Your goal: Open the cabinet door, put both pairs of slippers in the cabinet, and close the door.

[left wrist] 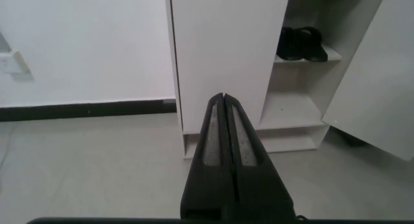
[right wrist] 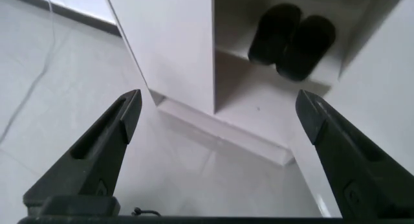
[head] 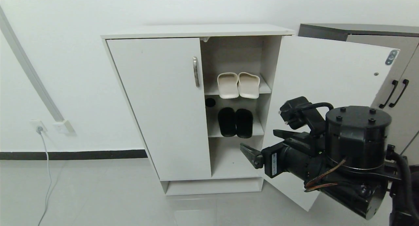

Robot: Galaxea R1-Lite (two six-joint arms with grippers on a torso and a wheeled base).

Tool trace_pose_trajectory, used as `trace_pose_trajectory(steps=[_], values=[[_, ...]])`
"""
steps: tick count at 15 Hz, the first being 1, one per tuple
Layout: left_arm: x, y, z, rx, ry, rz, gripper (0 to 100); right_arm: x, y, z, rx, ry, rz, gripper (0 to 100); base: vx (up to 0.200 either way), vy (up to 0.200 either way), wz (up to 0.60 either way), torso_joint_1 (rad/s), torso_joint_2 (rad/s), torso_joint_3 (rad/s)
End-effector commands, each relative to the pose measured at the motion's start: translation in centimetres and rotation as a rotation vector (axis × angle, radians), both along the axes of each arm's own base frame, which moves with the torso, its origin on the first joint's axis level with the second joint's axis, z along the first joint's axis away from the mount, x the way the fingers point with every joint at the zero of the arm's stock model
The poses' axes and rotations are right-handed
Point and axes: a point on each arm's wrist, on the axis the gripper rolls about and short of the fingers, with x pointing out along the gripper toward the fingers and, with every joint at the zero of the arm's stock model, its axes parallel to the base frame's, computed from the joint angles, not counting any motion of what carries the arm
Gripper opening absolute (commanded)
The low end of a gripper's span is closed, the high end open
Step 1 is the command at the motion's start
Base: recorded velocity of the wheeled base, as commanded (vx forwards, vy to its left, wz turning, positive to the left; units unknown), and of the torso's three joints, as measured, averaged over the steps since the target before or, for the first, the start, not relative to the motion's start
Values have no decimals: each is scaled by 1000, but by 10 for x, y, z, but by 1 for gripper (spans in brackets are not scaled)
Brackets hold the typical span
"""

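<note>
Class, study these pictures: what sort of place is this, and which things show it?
Probably a plain indoor room, perhaps an entryway or office: a white shoe cabinet holds beige slippers and black slippers on its shelves, and a wall socket sits above the pale floor.

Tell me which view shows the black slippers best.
The head view: the black slippers sit whole on the middle shelf, below the white pair. The right wrist view shows them nearer but with little of the cabinet around them; the left wrist view shows them small and far off.
</note>
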Motion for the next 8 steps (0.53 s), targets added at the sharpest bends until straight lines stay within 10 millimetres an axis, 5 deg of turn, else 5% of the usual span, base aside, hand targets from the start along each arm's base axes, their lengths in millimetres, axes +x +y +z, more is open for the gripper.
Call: trace_pose_trajectory(steps=[1,2,8], values=[[0,0,0,-2,2,0,0,3,1,-7,-17,8,-4,100,-200,0,0,-2,7,2],[0,0,0,-2,2,0,0,3,1,-7,-17,1,-3,100,-200,0,0,-2,12,2],[0,0,0,-2,2,0,0,3,1,-8,-22,0,-2,100,0,0,0,0,0,0]])
